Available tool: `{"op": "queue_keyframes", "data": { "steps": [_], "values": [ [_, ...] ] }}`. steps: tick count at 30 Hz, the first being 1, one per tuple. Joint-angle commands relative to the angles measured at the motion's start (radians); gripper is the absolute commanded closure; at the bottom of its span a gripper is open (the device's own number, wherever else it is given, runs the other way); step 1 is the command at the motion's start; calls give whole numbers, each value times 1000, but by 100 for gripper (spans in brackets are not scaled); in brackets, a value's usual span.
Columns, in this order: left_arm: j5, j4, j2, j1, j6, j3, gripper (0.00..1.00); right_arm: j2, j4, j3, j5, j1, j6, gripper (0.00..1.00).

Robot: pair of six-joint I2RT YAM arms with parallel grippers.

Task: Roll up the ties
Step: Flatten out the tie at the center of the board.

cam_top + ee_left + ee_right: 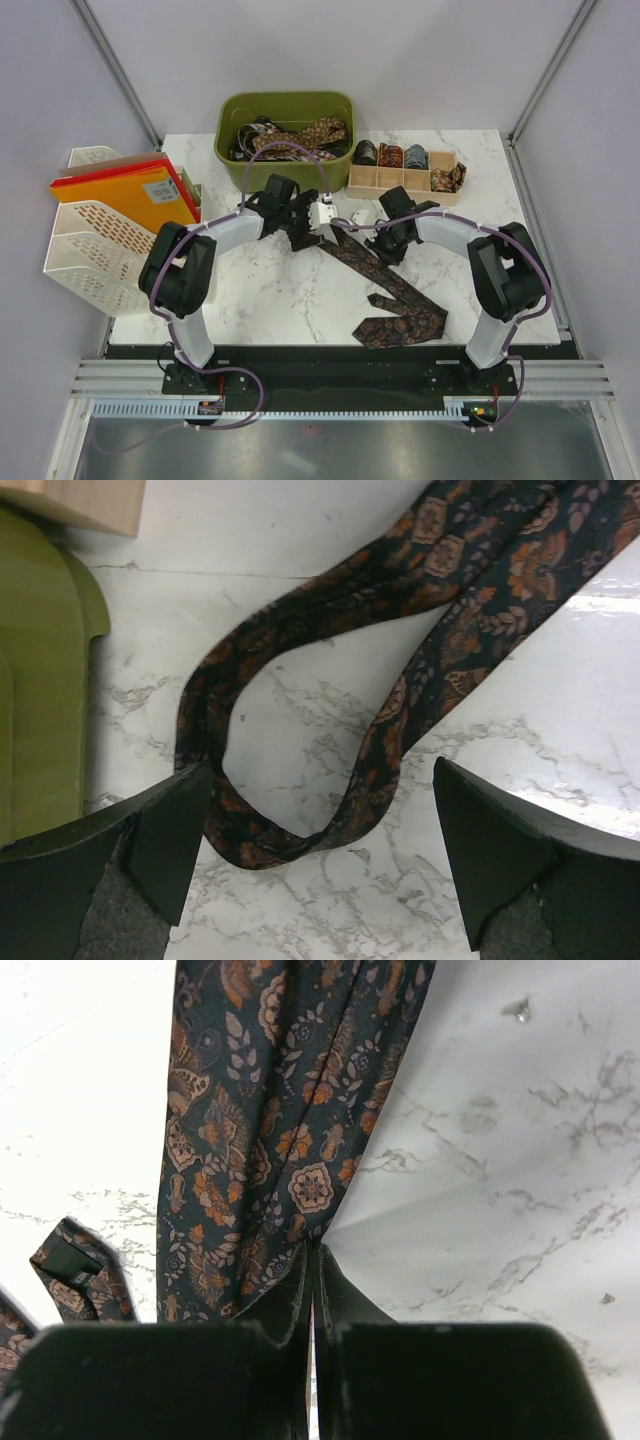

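Note:
A dark brown tie with an orange floral print [385, 290] lies diagonally across the marble table, wide end toward the front. My left gripper [320, 850] is open over its folded middle, which is curled into a loose loop [300, 830] between the two fingers [170, 840]. In the top view the left gripper [306, 234] sits at the tie's fold. Just to its right, my right gripper [388, 246] is over the folded tie. In the right wrist view the right gripper [315, 1260] is shut, pinching the right edge of the tie [270, 1140].
A green bin [230, 140] holding several loose ties stands at the back. To its right is a wooden divided tray [355, 182] with rolled ties in its compartments. A white file rack [90, 250] with orange folders stands at the left edge.

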Motion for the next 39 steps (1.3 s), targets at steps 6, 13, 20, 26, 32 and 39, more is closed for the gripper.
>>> {"op": "queue_keyframes", "data": {
  "steps": [6,13,20,26,32,39],
  "values": [
    [163,32,-61,55,226,-51,0,-137,-95,-25,-168,7,-183,82],
    [293,-57,-31,27,426,-4,0,-246,-131,-62,-155,-19,17,48],
    [308,-93,85,-50,500,111,0,-326,-250,-106,-120,-179,31,34],
    [288,-295,191,-114,567,271,0,-324,-365,-114,-47,-223,-61,25],
    [218,-582,250,-122,627,393,4,-347,-410,-119,-41,-225,-127,21],
    [144,-711,233,-87,557,343,19,-336,-434,-112,-72,-225,-164,20]
  ]
}}
